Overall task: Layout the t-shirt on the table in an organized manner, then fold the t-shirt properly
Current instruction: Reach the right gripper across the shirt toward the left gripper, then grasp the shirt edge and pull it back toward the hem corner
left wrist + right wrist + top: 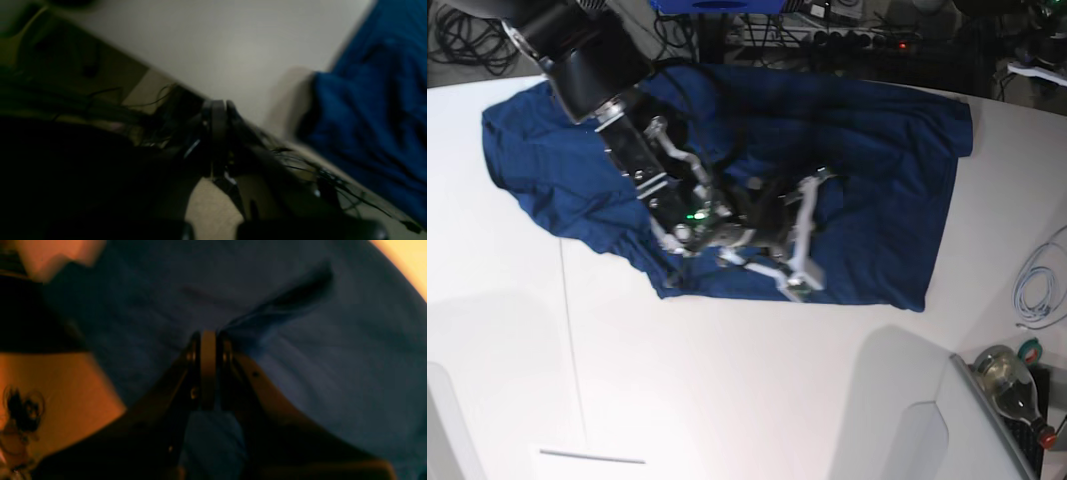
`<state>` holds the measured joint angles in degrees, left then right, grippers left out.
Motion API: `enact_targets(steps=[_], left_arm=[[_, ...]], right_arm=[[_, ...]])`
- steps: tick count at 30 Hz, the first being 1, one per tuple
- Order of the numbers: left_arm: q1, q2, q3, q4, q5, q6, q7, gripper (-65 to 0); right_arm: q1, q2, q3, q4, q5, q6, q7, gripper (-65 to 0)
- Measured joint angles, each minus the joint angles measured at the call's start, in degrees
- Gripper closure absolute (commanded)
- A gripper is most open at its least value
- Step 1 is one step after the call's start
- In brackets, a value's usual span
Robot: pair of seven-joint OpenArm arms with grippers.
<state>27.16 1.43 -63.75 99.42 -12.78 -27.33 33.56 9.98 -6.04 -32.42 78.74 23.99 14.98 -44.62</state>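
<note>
T-shirt: the t-shirt (867, 190) lies on the table (727, 400) toward the far side, mostly spread but not tidy. The part at the right of the base view is rather flat. The part at the left of that view is bunched, with folds and an uneven lower edge.

Right arm: it reaches over the middle of the cloth. In its wrist view the right gripper (208, 340) has the jaws closed together, and a ridge of blue fabric rises just at the tips. I judge that it pinches a bit of the shirt, but the blur does not let me be sure.

Left arm: I cannot find it in the base view. In its own wrist view the left gripper (218, 108) has the fingers pressed together with nothing between them. It is over the table edge, near the shirt but apart from it.

Other things: a bottle (1007, 385) and a pale cable (1032, 285) are at the right of the base view, well apart from the shirt.

Done: the shirt is on the table and partly opened.

Left to do: in my judgement the laying-out is not finished; the wrinkled side and the sleeves need smoothing. No fold is made yet, so the whole folding part remains.

Progress: early stage, I estimate.
</note>
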Motion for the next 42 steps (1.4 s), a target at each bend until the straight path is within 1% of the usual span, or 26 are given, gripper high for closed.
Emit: enact_targets(steps=[2,5,6,8,10,12,14,17,19,20,21,24,25,26,28,29,30,31,32,33,34,36,38,40,41,42], left_arm=[[0.17,-0.92,-0.35,0.00,0.31,0.13,0.13,0.0],[1.11,-1.14,-0.24,0.15,-0.20,-0.15,-0.31,0.0],[1.49,-1.09,-0.17,0.15,-0.31,-0.15,-0.20,0.0],[1.77,-1.07,-0.24,0.15,0.33,-0.09,0.13,0.0],[1.70,-1.31,0.02,0.15,0.26,-0.09,0.09,0.0],[1.70,-1.33,0.17,0.15,-0.15,-0.11,-0.13,0.0],[1.57,-1.01,0.20,0.15,-0.09,-0.11,-0.07,0.0],[1.46,-0.90,0.20,0.15,-0.15,-0.11,-0.07,0.0],[1.44,-0.92,0.20,0.15,-0.13,-0.11,-0.07,0.0],[1.46,-0.92,0.20,0.15,-0.13,-0.11,-0.07,0.0],[1.46,-0.94,0.20,0.15,-0.13,-0.11,-0.07,0.0],[1.60,-0.98,1.46,0.17,-0.11,0.31,-0.11,0.0],[1.81,-0.96,2.89,0.17,0.02,0.37,-0.11,0.0],[2.03,-0.96,4.48,0.22,0.09,0.28,0.00,0.0],[2.01,-0.74,7.61,0.96,0.07,0.07,0.11,0.0],[2.01,-0.39,8.90,1.68,0.04,0.09,0.02,0.0],[2.01,0.28,10.14,2.62,-0.17,0.11,-0.20,0.0],[2.05,1.03,11.47,3.43,-0.17,0.09,-0.33,0.0],[2.16,1.73,12.81,4.22,-0.15,0.07,-0.13,0.0],[2.19,2.40,14.14,4.90,-0.15,0.07,0.04,0.0],[2.19,2.62,15.72,5.22,-0.17,0.09,0.04,0.0],[1.97,2.58,18.67,5.20,0.07,0.07,0.04,0.0],[1.62,2.62,21.59,4.70,0.26,0.07,-0.37,0.0],[1.07,2.36,23.67,2.29,0.00,0.02,-1.11,0.0],[0.39,2.34,23.80,0.55,0.20,0.00,-0.87,0.0],[-0.52,2.38,23.67,-1.31,0.63,0.31,-0.48,0.0]], right_arm=[[1.62,-1.64,-3.15,0.55,0.13,0.02,-0.59,-0.5],[4.13,-1.68,-7.91,0.94,-0.37,-0.15,-0.72,-0.5],[5.01,-1.55,-9.94,0.92,-0.22,-1.01,-0.74,-0.5],[6.01,-1.77,-12.83,0.92,3.04,-3.43,-0.48,-0.6],[8.17,-1.75,-16.55,0.35,6.51,-5.03,1.95,-0.6],[11.56,-2.10,-20.13,-1.44,10.64,-5.35,4.37,-0.6],[13.92,-2.14,-22.62,-3.26,13.60,-7.15,6.82,-0.6],[16.52,-1.88,-27.76,-6.01,17.94,-7.98,10.40,-0.8],[17.40,-2.05,-29.42,-7.72,20.90,-8.83,13.31,-1.1],[17.70,-2.05,-29.73,-8.31,21.22,-9.53,14.75,-3.0],[17.99,-2.01,-30.08,-8.72,21.27,-10.12,16.35,-7.7],[18.80,-1.73,-32.41,-8.57,22.03,-10.54,18.56,-35.1],[18.91,-1.73,-33.18,-7.93,22.03,-10.56,18.29,-41.3],[18.95,-1.75,-33.62,-6.97,22.08,-10.49,17.75,-42.6],[19.32,-1.68,-33.59,-4.48,22.10,-10.49,17.38,-38.7],[19.87,-0.90,-33.24,-3.15,22.21,-10.38,16.92,-35.6],[20.24,0.74,-31.87,-1.36,22.69,-9.62,15.39,-32.0],[20.39,3.32,-29.62,0.81,22.97,-9.49,13.03,-28.4],[20.04,6.58,-26.58,2.51,22.73,-9.66,10.25,-25.7],[19.06,10.36,-23.08,4.13,22.14,-10.99,8.00,-24.3],[17.53,14.47,-19.67,5.84,21.73,-13.55,5.38,-24.9],[14.12,20.55,-13.70,7.52,21.03,-17.73,0.85,-29.0],[10.93,25.33,-10.60,7.82,21.33,-19.56,-0.02,-33.0],[8.13,28.68,-8.00,7.34,22.34,-19.06,3.63,-34.7],[7.21,30.23,-7.45,6.34,21.42,-18.71,6.12,-34.8],[6.71,31.67,-6.88,4.83,19.41,-18.86,7.21,-34.8]])
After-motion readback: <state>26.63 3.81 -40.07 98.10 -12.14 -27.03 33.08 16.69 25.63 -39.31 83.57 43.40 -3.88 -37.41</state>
